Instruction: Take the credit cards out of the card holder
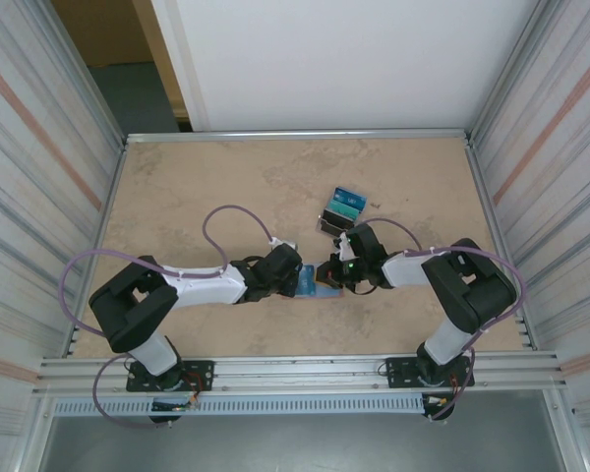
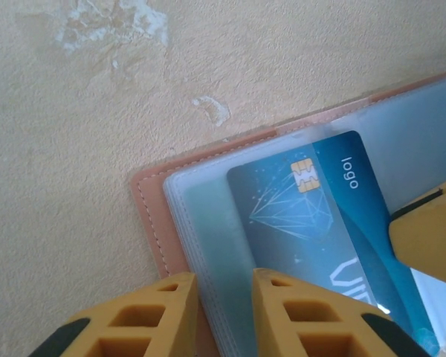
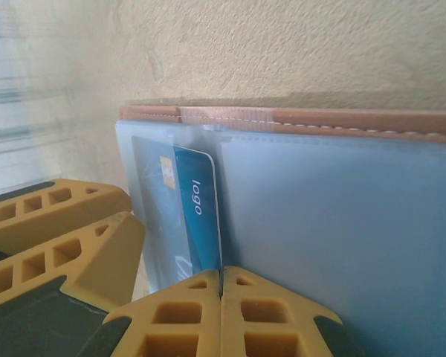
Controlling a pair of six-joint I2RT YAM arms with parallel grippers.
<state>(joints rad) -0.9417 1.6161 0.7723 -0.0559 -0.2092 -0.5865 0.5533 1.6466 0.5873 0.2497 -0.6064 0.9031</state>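
Note:
The pink card holder [image 1: 326, 290] lies open on the table between both arms, its clear sleeves up. In the left wrist view its pink edge [image 2: 152, 223] frames a blue credit card [image 2: 312, 216] with a chip, lying in a sleeve. My left gripper [image 2: 224, 290] [image 1: 300, 278] straddles the sleeve stack at that edge, its jaws part open. My right gripper [image 3: 221, 279] [image 1: 330, 272] has its fingertips pressed together at the right edge of the credit card [image 3: 197, 216], over the holder's clear sleeves. One right finger [image 2: 427, 238] shows over the card.
A small clear rack with blue and teal cards stands just behind the right gripper. Striped curtains close in the table on the left and right. The left fingers [image 3: 59, 230] sit close beside the right gripper.

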